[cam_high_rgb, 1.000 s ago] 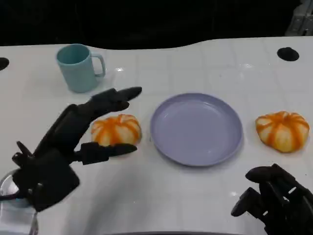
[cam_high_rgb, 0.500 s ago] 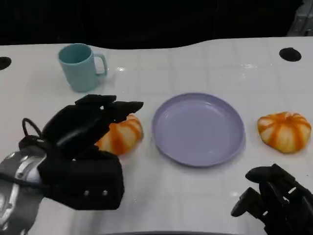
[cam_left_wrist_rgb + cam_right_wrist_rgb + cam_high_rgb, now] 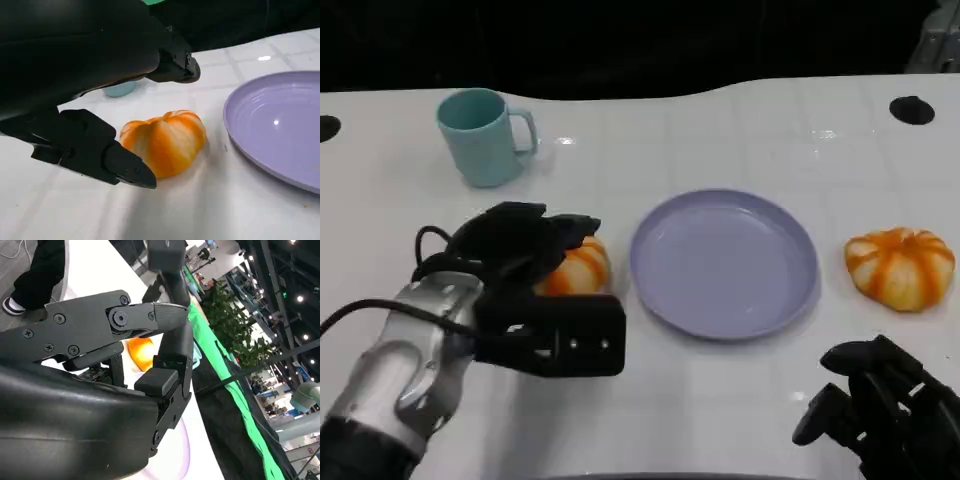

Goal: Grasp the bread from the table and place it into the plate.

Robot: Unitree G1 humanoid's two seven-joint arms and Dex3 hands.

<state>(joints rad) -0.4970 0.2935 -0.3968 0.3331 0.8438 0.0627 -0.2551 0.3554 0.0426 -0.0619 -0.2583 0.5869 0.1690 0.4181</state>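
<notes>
An orange-and-white striped bread (image 3: 578,270) lies on the white table just left of the lilac plate (image 3: 725,265). My left hand (image 3: 520,262) is lowered over this bread from the near-left, covering its left part. In the left wrist view the bread (image 3: 165,142) sits between the thumb tip (image 3: 122,167) and the upper fingers (image 3: 170,65), with a gap on both sides and nothing gripped. The plate (image 3: 280,130) lies beside it, with nothing on it. My right hand (image 3: 880,410) hovers above the table at the near right, holding nothing, fingers loosely bent and apart.
A second striped bread (image 3: 900,268) lies right of the plate. A light-blue mug (image 3: 480,135) stands at the back left, behind my left hand. Black round holes (image 3: 910,110) mark the table's far corners. The table's far edge meets a dark background.
My left hand has turned over and come down onto the left bread, its silver forearm swinging into view. The bread, plate and right hand have stayed in place.
</notes>
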